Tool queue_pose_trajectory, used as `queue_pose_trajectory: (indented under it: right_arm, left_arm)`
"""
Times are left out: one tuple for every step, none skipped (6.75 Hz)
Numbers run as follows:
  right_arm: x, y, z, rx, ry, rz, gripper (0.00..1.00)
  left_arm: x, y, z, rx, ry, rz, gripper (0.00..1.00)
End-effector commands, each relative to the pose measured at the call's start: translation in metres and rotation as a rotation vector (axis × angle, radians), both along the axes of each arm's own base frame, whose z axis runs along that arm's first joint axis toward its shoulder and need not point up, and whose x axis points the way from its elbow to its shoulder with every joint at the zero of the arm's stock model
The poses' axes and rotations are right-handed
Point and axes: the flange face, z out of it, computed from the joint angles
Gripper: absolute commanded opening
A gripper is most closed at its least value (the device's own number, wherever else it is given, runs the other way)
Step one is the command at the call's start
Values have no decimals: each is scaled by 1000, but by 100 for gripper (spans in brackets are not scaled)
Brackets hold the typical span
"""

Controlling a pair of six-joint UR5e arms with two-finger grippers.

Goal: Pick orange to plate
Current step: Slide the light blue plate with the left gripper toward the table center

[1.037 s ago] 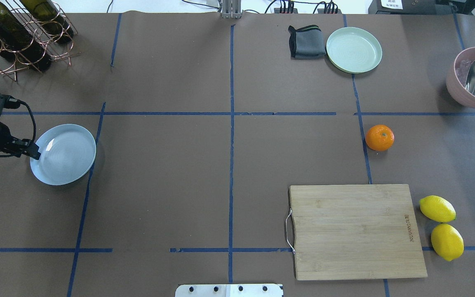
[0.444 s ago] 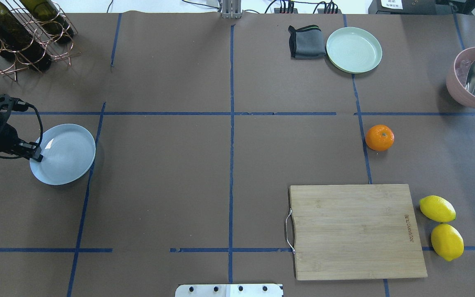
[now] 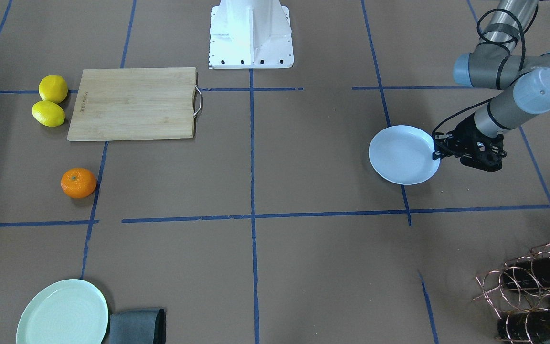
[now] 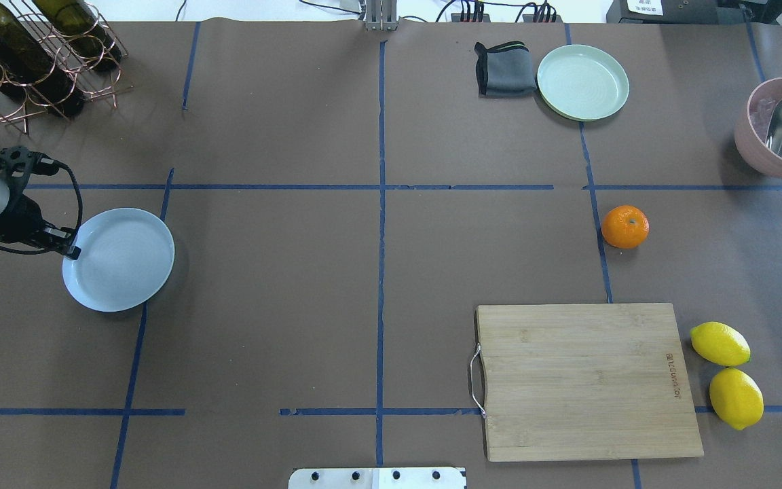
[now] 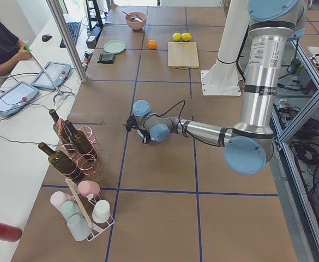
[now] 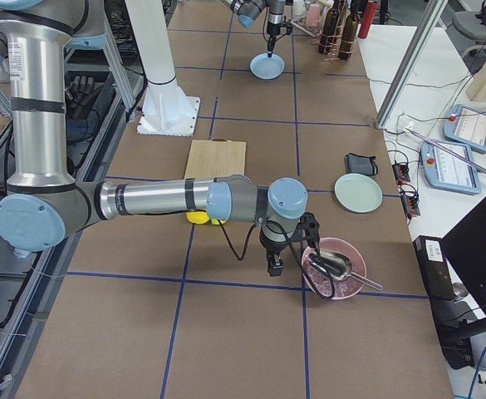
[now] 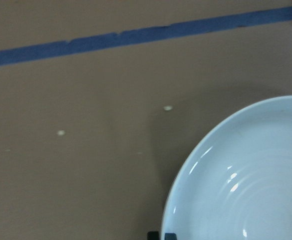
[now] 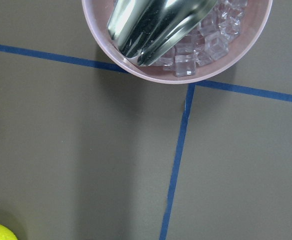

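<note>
Left claw [image 4: 68,252]: closed on the rim of the plate [image 4: 126,265], by my reading of the overhead and wrist views.
Right claw [image 6: 273,264]: hangs beside the pink bowl [image 6: 334,274]; cannot tell whether it is open or closed.
Orange [image 4: 625,227]: on the counter [image 4: 296,272], right half, touching nothing, well apart from the plate.
Step in hand: judged to be bringing the plate toward the orange.
Recommendation: keep the plate low and level. The glossy rim may slip from a thin pinch, so travel slowly and set it flat before letting go.
</note>
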Motion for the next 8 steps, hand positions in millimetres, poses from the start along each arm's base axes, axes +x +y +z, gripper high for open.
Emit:
queue_pose_trajectory:
  right_arm:
    - [-6,0,-15,13,-101,3,100]
    - [-7,0,-18,19,-102,1,100]
    - [-9,-1,-22,26,-103,-2,100]
    - [-11,0,-22,27,-104,-7,100]
    - [-13,0,-24,30,-104,-12,100]
    - [-14,0,-25,31,-104,-12,100]
    - [-16,0,-25,30,-104,-17,100]
    - [-20,-1,-25,30,-104,-26,100]
  left_arm:
    - [44,-33,-137,-105,159,-61,0]
    - [99,-9,-180,-165,186,-21,0]
    - [162,21,-209,-205,181,13,0]
    - [204,33,-223,-143,161,-33,0]
    - [229,30,-215,-124,165,-38,0]
    - [249,33,-204,-157,197,-54,0]
    - [259,37,-202,-153,198,-94,0]
    - [260,39,-200,-154,193,-94,0]
